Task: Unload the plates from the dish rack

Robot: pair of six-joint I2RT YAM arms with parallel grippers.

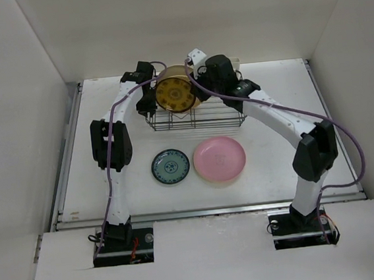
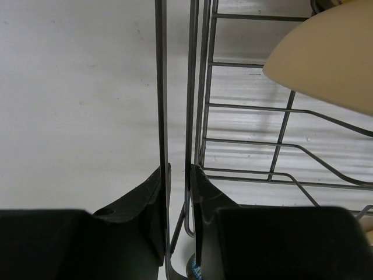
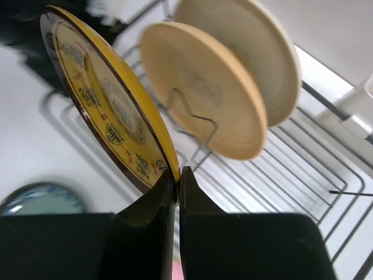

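Glossy amber plate point(image 3: 111, 105) pinched in right gripper point(image 3: 178, 172), wire dish rack point(image 1: 198, 119) in left gripper point(image 2: 178, 169).

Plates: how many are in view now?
5: teal plate and pink plate flat on the table, amber plate pinched in the right fingers over the rack, peach plate and cream plate standing in it. Others may hide behind.

A small plate point(image 1: 170, 166) lies left of a larger plate point(image 1: 220, 158), before the dish rack point(image 1: 224, 118) (more plates point(image 3: 204, 87) stand inside).
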